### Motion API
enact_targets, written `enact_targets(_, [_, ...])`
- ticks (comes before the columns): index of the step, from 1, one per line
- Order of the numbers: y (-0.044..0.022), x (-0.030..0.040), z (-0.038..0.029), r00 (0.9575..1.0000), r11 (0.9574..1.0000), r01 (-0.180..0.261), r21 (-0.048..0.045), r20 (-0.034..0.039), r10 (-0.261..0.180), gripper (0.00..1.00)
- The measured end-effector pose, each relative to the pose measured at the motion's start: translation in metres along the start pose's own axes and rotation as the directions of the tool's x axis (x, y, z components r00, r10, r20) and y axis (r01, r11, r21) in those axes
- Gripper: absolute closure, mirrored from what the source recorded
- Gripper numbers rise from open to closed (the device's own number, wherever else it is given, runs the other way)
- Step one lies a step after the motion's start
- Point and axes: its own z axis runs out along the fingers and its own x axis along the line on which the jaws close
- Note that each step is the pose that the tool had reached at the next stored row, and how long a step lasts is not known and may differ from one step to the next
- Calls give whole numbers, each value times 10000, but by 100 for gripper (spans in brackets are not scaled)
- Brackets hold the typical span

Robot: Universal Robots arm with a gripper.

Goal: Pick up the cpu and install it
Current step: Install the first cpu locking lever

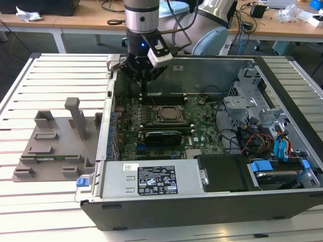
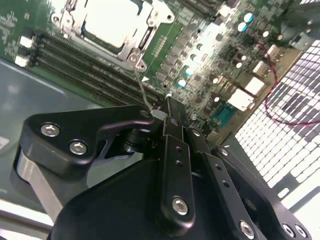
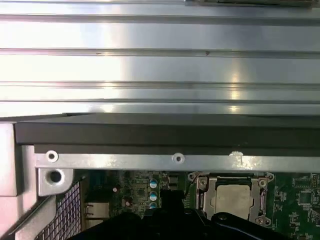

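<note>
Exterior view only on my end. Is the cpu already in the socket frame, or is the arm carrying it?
Observer: It's in the socket. In the second wrist view the cpu sits within the socket frame, silvery lid facing up.
Operator: So where's the gripper relative to it?
Observer: In the second wrist view the gripper is off to one side of the socket, apart from the cpu. Its tip is at the free end of the thin wire lever that runs out from the frame's corner. I cannot tell whether it touches the lever.
</note>
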Motion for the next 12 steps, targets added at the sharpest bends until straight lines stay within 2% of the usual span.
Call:
enact_targets(1, [39, 0, 11, 10000, 10000, 49, 2, 5, -49, 89])
enact_targets(2, [52, 0, 23, 10000, 10000, 68, 4, 7, -68, 89])
enact_targets(5, [54, -5, 48, 10000, 10000, 75, 8, 5, -75, 89])
enact_targets(12, [52, -85, 72, 10000, 10000, 72, 12, 5, -72, 89])
